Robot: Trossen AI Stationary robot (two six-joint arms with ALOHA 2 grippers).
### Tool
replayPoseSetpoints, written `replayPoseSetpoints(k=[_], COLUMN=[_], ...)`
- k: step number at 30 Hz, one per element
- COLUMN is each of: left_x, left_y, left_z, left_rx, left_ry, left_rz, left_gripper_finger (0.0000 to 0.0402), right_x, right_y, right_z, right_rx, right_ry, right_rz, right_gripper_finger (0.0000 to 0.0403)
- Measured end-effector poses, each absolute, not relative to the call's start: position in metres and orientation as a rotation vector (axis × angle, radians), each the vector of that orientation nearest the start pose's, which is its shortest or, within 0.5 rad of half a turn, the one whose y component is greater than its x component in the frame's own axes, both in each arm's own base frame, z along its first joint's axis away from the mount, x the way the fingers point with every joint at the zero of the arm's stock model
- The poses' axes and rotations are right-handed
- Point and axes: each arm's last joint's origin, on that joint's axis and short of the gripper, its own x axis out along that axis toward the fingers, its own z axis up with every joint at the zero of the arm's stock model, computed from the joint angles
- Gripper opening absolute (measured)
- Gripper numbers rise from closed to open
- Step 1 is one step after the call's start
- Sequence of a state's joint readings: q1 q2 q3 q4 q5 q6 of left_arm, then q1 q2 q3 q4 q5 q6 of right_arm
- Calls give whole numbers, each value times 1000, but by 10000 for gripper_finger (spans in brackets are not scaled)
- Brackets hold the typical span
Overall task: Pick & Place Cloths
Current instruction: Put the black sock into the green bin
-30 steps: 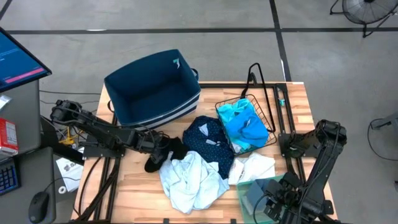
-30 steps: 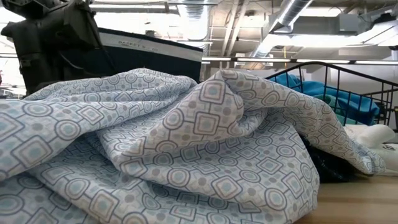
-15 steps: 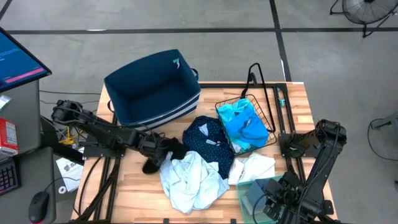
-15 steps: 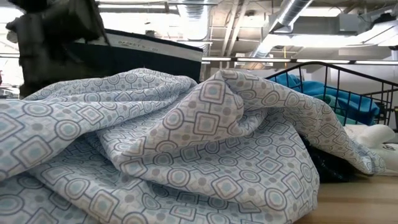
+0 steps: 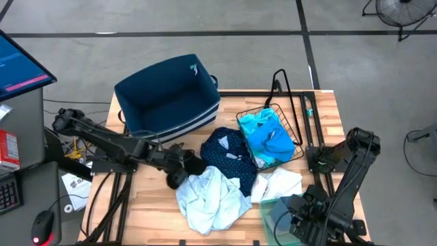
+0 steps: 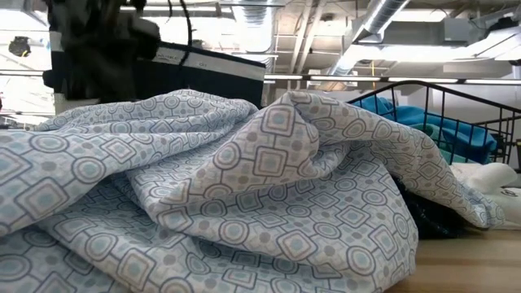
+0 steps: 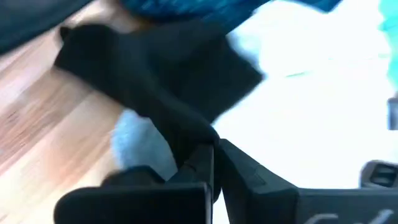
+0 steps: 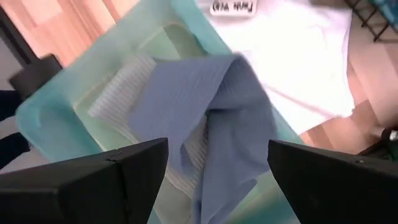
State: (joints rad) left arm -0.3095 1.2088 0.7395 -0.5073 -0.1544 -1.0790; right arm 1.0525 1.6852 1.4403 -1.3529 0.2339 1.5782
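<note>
One black cloth hangs clenched in the left gripper, navy bin directly beyond; right gripper gapes idle.

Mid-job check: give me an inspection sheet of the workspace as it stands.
Surface: wooden table, bare at its left.
Job's things: black cloth pinched by left gripper; patterned cloth, dotted navy cloth, white cloth piled mid-table; turquoise cloth in wire basket; grey cloth in green tray.
Clutter: navy bin at the back.
Grippers: left gripper shut on black cloth; right gripper open over tray.
Cables: black, along both arms.
Surroundings: fan, monitor.
</note>
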Motion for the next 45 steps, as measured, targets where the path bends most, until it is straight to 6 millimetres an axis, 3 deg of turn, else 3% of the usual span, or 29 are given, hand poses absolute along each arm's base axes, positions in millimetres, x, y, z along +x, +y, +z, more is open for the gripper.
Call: replayPoseSetpoints(k=[8, 16, 22, 31, 37, 45], left_x=[206, 203, 213, 234, 241, 246], left_y=[-60, -56, -56, -62, -64, -65], left_z=[262, 298, 309, 323, 318, 315], left_rx=[-873, -863, -816, -764, -761, -765], left_ry=[615, 293, 148, -96, -91, -105], left_rz=[247, 150, 118, 34, 42, 40], left_gripper_finger=[0, 0, 0, 0, 0, 0], right_x=[153, 154, 170, 222, 247, 267], right_y=[230, 189, 159, 142, 129, 107], right_z=[304, 344, 363, 377, 396, 404], right_rx=[316, 252, 205, 92, 58, 124], right_ry=[1170, 766, 584, 463, 323, 296], right_rz=[-349, -376, -457, -424, -418, -321], right_gripper_finger=[270, 270, 270, 270, 270, 270])
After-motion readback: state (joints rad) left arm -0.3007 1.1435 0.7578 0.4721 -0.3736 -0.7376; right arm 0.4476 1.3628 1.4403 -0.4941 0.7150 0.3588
